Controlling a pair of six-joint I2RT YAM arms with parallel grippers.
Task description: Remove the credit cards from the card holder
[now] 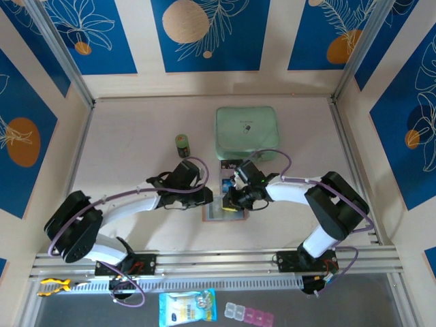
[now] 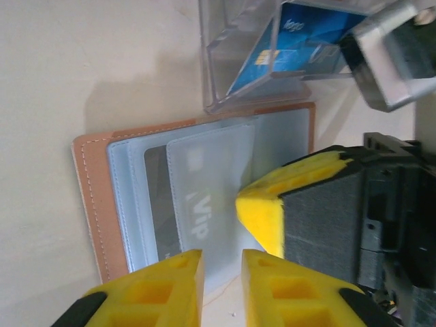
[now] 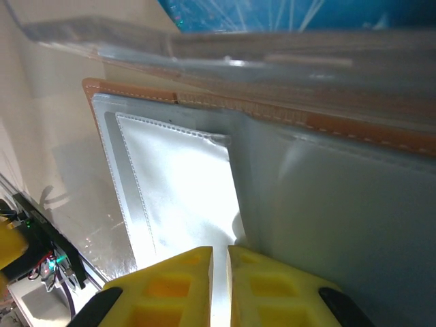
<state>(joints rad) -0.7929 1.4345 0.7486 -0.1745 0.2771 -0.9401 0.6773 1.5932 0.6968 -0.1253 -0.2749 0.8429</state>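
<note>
The tan card holder (image 1: 212, 212) lies open at the middle of the table, between both grippers. In the left wrist view its grey-clear pockets (image 2: 129, 204) hold a card printed "Vip" (image 2: 204, 197). Just beyond it, a blue credit card (image 2: 289, 30) with a chip shows through a clear plastic box (image 2: 225, 75); from above, a dark card (image 1: 228, 165) and a lighter blue one (image 1: 225, 182) lie there. My left gripper (image 2: 223, 262) hovers at the holder's left edge, narrowly open and empty. My right gripper (image 3: 219, 252) is shut on a thin grey pocket flap (image 3: 327, 211) of the holder.
A mint-green zip case (image 1: 246, 131) sits behind the cards and a small dark bottle (image 1: 182, 144) stands to its left. Walls enclose the table on three sides. On the near ledge lie a blue packet (image 1: 187, 308), pill boxes (image 1: 248, 314) and a yellow toy (image 1: 54, 286).
</note>
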